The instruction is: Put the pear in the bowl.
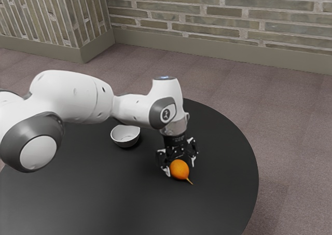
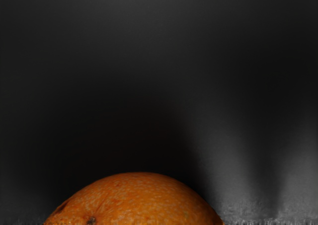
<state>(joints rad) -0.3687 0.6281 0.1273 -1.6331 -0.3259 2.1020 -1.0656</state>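
Well, the wrist view's lower edge cuts off the pear [image 2: 136, 200].

We identify one worktop [image 1: 220, 201]: black, smooth, with a curved edge. Beside and beyond the worktop, we locate a mauve-grey floor [image 1: 293, 126]. Farther beyond the worktop, we note a brick wall [image 1: 259, 13] with pale joints; a plain beige-grey skirting board [image 1: 233, 52] follows its base.

The pear [image 2: 144, 200] looks waxy, the table [image 1: 223, 198] smooth, the brick wall [image 1: 223, 11] rough.
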